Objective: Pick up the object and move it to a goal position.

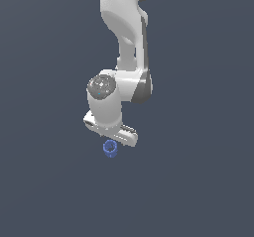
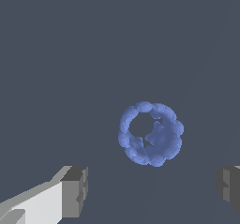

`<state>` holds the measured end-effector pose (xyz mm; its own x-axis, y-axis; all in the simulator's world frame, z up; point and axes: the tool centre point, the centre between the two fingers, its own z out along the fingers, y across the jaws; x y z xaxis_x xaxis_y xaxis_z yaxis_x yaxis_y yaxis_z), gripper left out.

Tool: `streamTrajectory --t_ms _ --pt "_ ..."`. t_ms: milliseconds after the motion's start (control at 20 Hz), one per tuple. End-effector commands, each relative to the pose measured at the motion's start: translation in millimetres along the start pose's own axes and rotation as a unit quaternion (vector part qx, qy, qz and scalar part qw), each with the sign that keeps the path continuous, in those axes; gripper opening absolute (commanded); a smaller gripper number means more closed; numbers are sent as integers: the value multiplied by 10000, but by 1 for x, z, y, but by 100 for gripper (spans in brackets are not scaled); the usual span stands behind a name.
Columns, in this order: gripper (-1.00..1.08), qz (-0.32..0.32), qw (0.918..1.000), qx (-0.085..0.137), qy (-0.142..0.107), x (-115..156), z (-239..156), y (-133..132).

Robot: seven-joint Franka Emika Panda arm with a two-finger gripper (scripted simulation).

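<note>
No text, label, brand, number or sign can be read anywhere.

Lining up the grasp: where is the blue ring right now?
In the exterior view the blue ring sits just below the open claw; the wrist view shows it between the fingers, untouched.

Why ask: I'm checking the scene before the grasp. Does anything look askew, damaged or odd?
Nothing stands out. The blue ring lies alone on the plain floor, hole facing the wrist camera, its rim lumpy but unbroken. The gripper hangs over it with fingers wide apart, not touching it.
</note>
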<state>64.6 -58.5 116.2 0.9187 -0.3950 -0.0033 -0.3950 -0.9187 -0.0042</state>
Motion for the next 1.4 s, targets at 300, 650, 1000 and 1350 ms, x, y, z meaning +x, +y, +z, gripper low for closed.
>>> streamTrajectory --t_ms 300,650,1000,1350 --pt "100 487 9988 -19 17 17 16 9" --pt "100 483 9988 -21 14 17 23 9" --pt "100 501 9987 -20 16 16 58 10" --pt "100 504 9987 -20 17 18 67 9"
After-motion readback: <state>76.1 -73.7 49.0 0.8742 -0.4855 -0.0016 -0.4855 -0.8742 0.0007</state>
